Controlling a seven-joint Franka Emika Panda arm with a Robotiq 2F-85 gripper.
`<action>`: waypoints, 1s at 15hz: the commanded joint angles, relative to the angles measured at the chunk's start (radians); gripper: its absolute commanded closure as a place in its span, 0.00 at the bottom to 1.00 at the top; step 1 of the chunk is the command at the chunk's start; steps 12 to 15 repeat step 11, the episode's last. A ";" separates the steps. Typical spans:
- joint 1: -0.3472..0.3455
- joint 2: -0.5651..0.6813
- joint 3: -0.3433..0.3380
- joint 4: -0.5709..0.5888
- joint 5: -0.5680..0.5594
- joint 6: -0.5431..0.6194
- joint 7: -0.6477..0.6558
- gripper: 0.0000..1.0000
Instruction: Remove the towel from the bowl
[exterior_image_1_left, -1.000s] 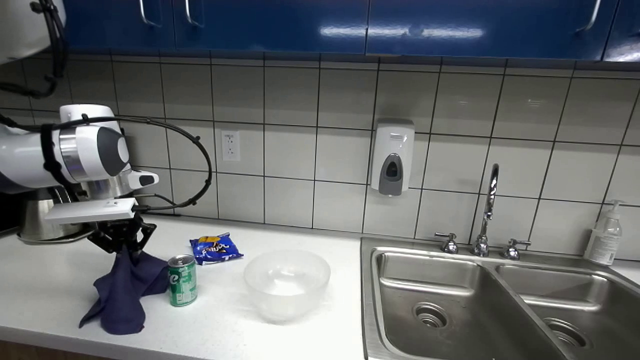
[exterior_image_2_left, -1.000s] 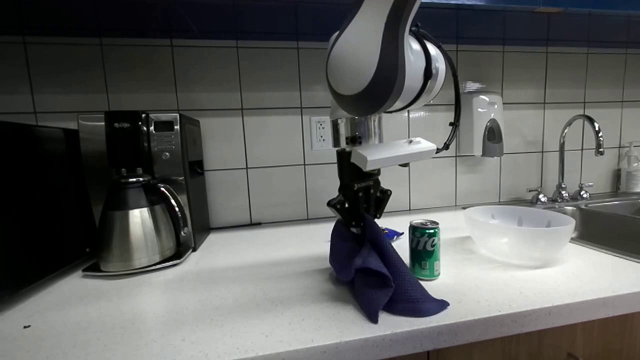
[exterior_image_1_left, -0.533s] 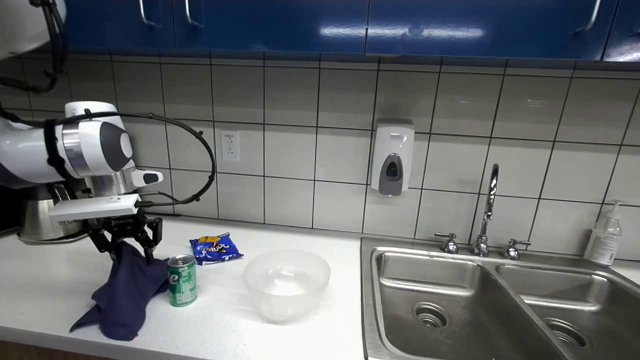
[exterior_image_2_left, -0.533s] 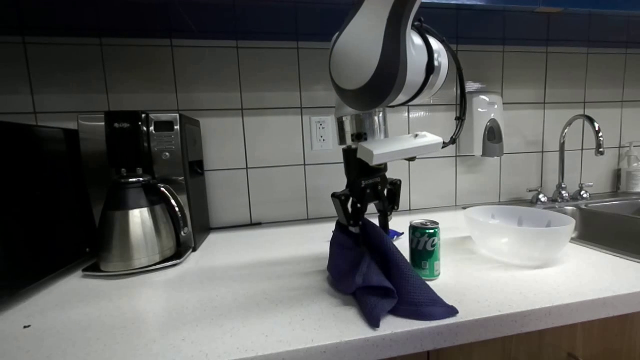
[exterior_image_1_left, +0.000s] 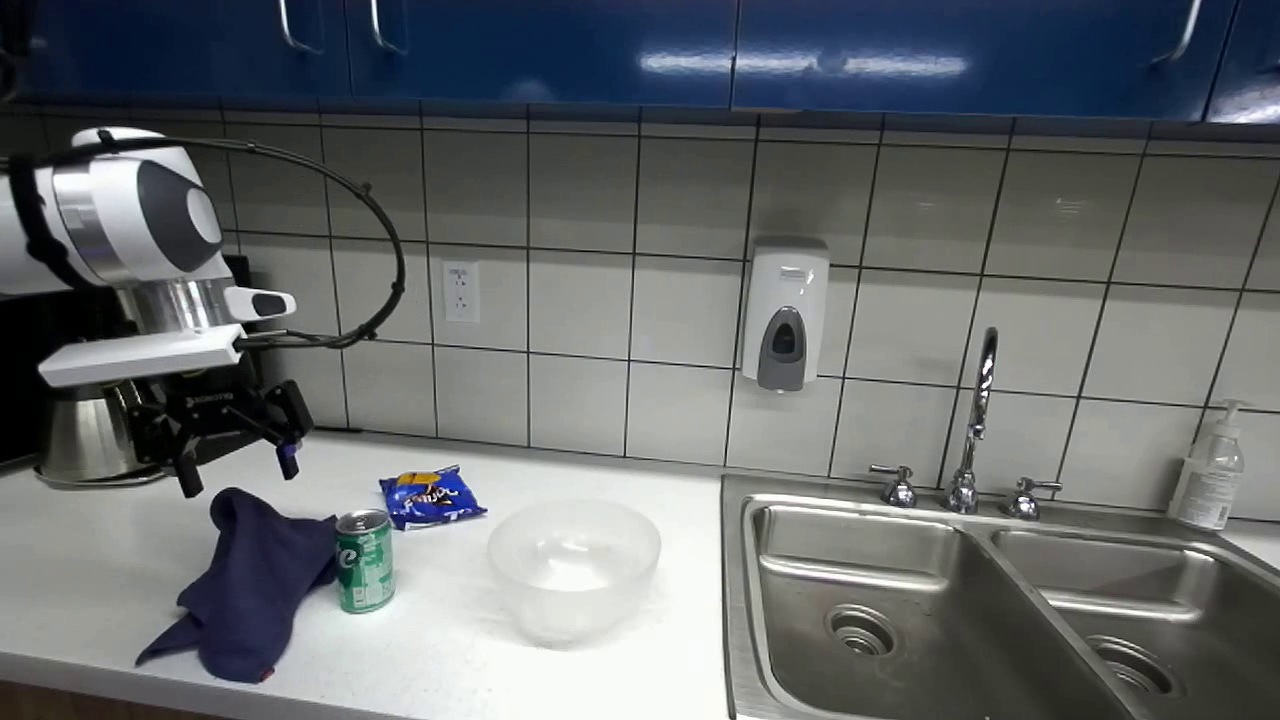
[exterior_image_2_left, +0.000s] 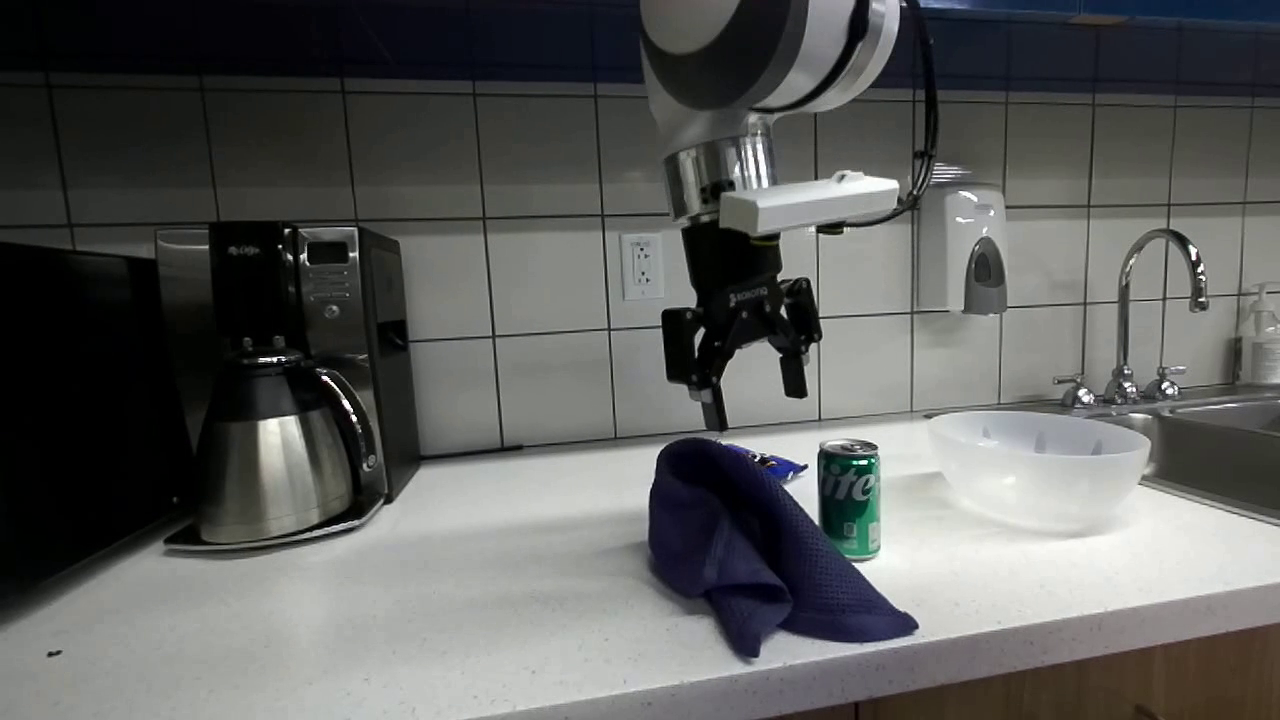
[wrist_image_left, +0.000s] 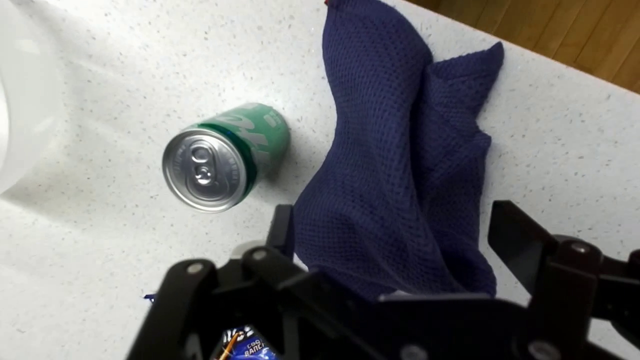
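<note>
The dark blue towel (exterior_image_1_left: 250, 590) lies crumpled on the white counter, with a raised fold at its back end, and shows whole in an exterior view as the towel (exterior_image_2_left: 770, 560). Above that fold my gripper (exterior_image_2_left: 755, 398) hangs open, its fingers spread and apart from the cloth. In the wrist view the towel (wrist_image_left: 375, 140) appears beyond and between the fingertips of my gripper (wrist_image_left: 395, 222), none of it pinched. The frosted, see-through bowl (exterior_image_1_left: 572, 600) stands upright some way off, past the can, and nothing shows inside it. Part of the bowl (wrist_image_left: 25, 100) enters the wrist view's left edge.
A green soda can (exterior_image_1_left: 366, 562) stands upright right beside the towel, between it and the bowl. Behind lies a blue snack bag (exterior_image_1_left: 430, 497). A coffee maker (exterior_image_2_left: 300, 370) is at the back, a steel sink (exterior_image_1_left: 860, 600) past the bowl. The counter's front edge runs close to the towel.
The gripper was shut on the towel's top a second ago; it has opened, let go and risen clear. The towel's released fold stays standing, its lower end slightly spread.
</note>
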 joint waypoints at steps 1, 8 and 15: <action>0.008 -0.129 0.013 -0.039 0.067 -0.121 -0.078 0.00; -0.003 -0.248 0.014 -0.057 0.081 -0.292 -0.050 0.00; -0.003 -0.216 0.019 -0.041 0.069 -0.269 -0.053 0.00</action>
